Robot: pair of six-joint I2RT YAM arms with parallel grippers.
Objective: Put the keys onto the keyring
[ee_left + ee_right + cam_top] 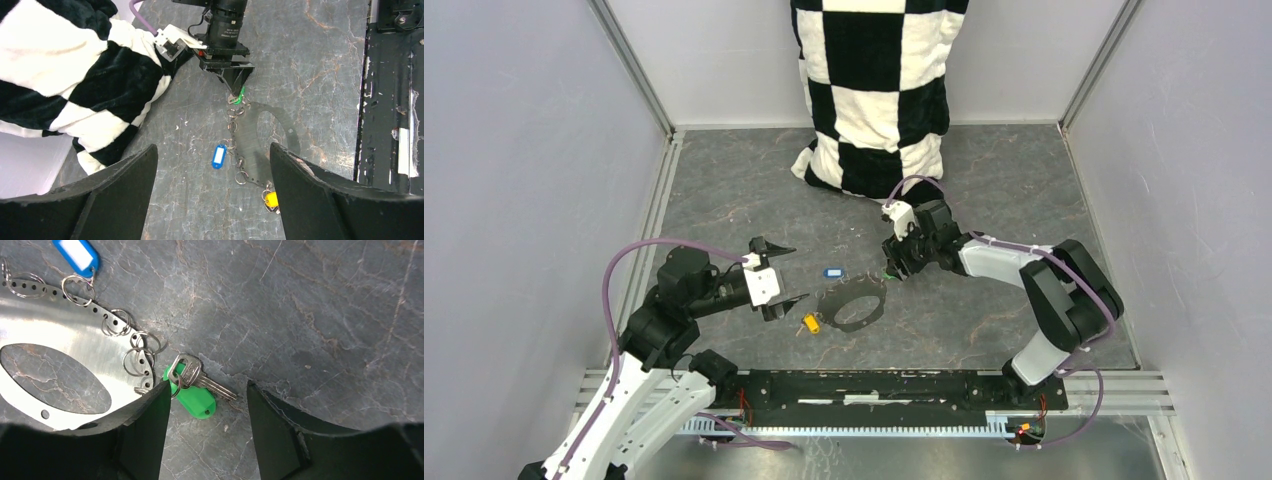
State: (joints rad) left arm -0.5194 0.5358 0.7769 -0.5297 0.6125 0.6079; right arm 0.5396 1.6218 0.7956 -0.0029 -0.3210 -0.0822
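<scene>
Green key, on table, between spread jaws of right gripper

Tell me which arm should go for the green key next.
Right. The right pincer hangs open directly over the green key, one finger either side, at the keyring's edge. The left pincer, also open, hovers farther off, nearer the yellow key.

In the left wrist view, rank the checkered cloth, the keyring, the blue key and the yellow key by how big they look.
1. checkered cloth
2. keyring
3. blue key
4. yellow key, though it is partly hidden, so its place below the blue one is unsure.
</scene>
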